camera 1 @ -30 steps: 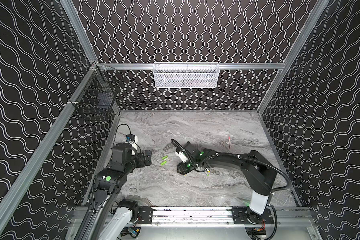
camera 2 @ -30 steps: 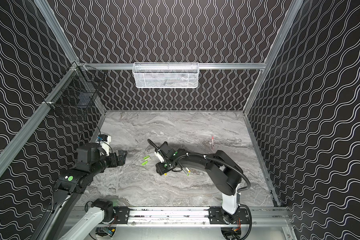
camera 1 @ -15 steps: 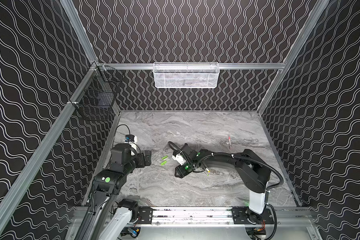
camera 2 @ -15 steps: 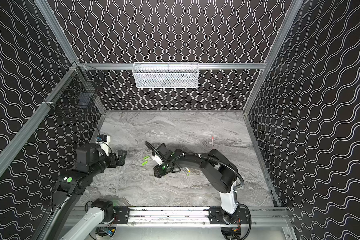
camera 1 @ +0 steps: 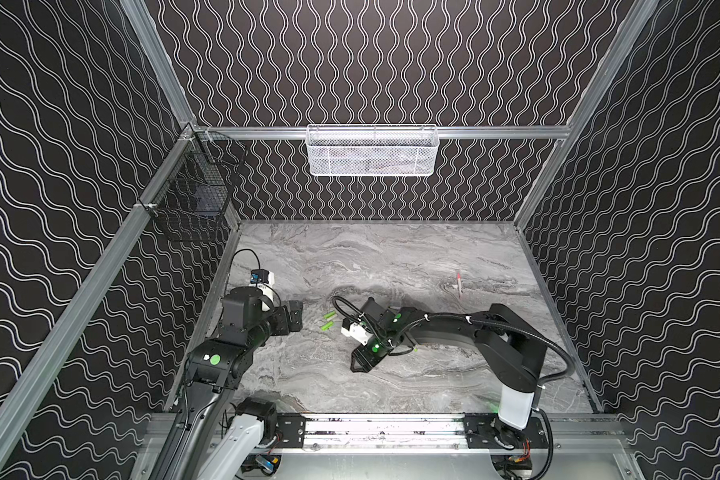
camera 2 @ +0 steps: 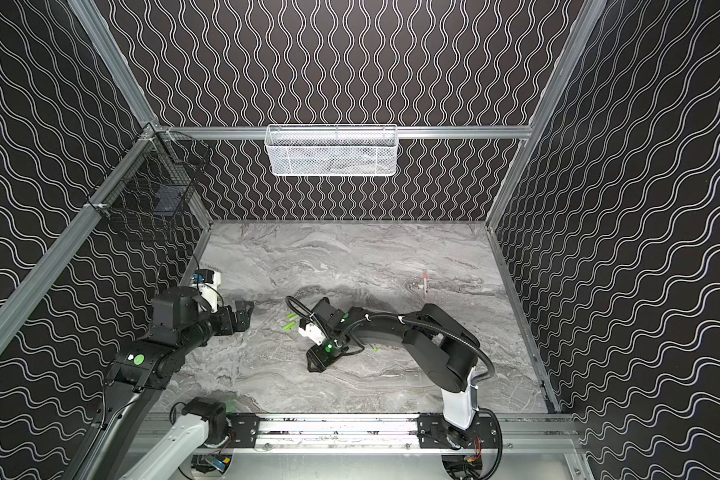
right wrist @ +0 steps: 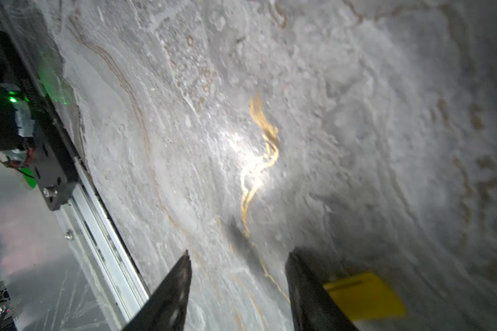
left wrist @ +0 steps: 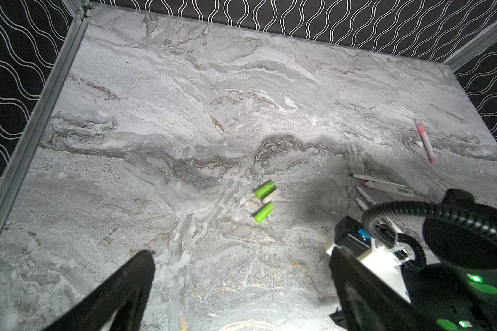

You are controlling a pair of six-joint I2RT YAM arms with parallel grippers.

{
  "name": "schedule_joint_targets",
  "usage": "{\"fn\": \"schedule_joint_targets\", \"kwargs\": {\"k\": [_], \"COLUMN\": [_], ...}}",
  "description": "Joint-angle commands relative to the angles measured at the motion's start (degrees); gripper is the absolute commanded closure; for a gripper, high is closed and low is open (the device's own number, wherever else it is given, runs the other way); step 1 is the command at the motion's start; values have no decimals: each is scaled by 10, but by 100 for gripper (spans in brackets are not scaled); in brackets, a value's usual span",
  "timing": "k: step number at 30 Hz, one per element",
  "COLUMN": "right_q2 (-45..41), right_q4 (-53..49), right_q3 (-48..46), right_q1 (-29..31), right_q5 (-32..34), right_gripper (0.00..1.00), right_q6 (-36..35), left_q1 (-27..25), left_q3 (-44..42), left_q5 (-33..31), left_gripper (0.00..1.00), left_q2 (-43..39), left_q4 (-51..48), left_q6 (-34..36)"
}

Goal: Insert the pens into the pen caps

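The pair of lime green caps [camera 1: 328, 321] lies mid-table, with a pale cap [left wrist: 271, 197] touching one of them. The left gripper [camera 1: 295, 314] hovers just left of that pair, jaws spread wide and empty. The right gripper [camera 1: 360, 365] sits low, right of the pair and toward the front. Its fingers [right wrist: 178, 286] are partly apart with nothing between them. A blurred yellow cap [right wrist: 362, 295] lies just outside one finger. The white pens [left wrist: 390, 189] lie further right of the pair, partly under that arm. I'd say it wants the yellow cap: sidestep until the fingers straddle it, pinch across the body, and keep the mouth clear.
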Motion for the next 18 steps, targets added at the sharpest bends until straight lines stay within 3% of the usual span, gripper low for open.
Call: {"fn": "schedule_joint_targets", "kwargs": {"k": [1,9,14,18], "right_q2": [-25,-82,-51,-20], "right_q4": [-27,-33,-68,-71], "right_q3": [-9,-5,15,25], "right_q1": [1,0,1,1], "right_q5": [11,94,166,182], "right_gripper": [44,43,46,52], "right_q6": [6,39,59,69], "left_q1": [2,2,2,2], "left_q3": [1,0,0,0], "left_q5": [-1,0,3,4], "left_gripper": [1,1,1,1], "left_q2": [2,-1,0,0], "left_q4": [18,19,19,19], "left_q6": [1,0,1,1]}}
